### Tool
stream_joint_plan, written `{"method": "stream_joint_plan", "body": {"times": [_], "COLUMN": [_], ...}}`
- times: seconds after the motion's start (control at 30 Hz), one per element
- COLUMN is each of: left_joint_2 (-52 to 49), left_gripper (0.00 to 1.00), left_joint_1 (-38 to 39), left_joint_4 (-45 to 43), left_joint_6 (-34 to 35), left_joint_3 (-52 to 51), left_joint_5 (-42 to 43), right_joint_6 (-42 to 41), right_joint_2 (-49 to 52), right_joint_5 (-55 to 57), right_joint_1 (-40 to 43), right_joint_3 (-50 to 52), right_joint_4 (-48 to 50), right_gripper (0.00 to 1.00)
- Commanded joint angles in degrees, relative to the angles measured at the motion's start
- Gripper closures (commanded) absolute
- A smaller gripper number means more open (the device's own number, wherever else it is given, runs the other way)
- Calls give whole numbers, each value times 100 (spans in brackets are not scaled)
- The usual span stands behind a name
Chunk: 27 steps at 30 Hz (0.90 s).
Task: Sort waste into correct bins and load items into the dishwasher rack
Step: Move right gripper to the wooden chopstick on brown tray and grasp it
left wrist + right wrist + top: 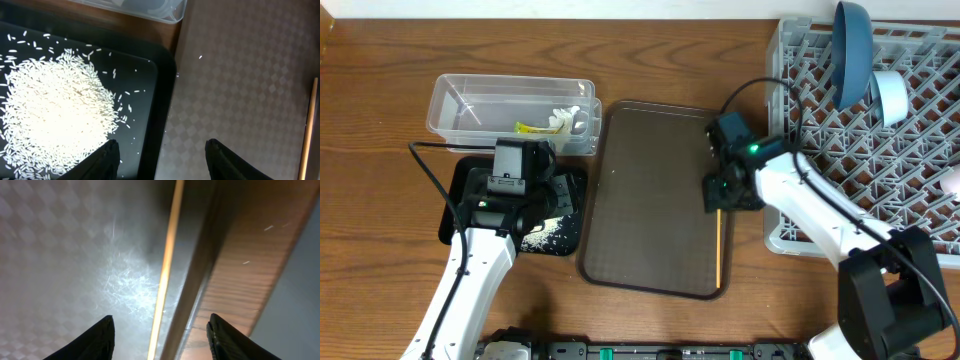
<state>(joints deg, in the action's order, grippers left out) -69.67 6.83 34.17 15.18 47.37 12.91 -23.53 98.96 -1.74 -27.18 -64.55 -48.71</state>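
A thin wooden stick (718,250) lies along the right edge of the brown serving tray (650,200). My right gripper (720,195) is open low over the stick's far end; the stick (167,255) runs between its fingers (160,337). My left gripper (535,190) is open and empty (162,160) above the black tray (576,180), its fingers either side of that tray's right rim (162,100). Rice grains (55,115) are piled in the black tray. The clear tub (455,100) holds the yellow-green wrapper (528,127) and the white tissue (563,117).
The grey dishwasher rack (880,170) stands at the right, with the dark blue dish (850,50) upright and a pale bowl (890,95) beside it; another pale bowl (952,180) shows at the frame edge. A strip of wooden table (250,270) separates tray and rack.
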Motion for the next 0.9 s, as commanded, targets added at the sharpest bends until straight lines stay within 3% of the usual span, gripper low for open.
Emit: {"method": "stream_joint_plan", "body": {"times": [0.0,0.17,0.33,0.87], "left_joint_2": [-44,-44,-44,-44], "left_gripper": [42,42,42,42], "left_joint_1": [-28,-28,-28,-28], "left_joint_4": [7,9,9,9], "left_joint_6": [-4,-4,-4,-4], "left_joint_3": [63,61,59,57], "left_joint_5": [-55,-52,-55,-55], "right_joint_6": [-216,-354,-839,-903], "right_joint_2": [39,48,50,435], "right_joint_5": [22,125,892,599], "right_joint_1": [-208,-433,-549,-553], "right_joint_3": [256,529,640,660], "right_joint_4": [321,710,595,719], "right_gripper": [46,52,51,51]}}
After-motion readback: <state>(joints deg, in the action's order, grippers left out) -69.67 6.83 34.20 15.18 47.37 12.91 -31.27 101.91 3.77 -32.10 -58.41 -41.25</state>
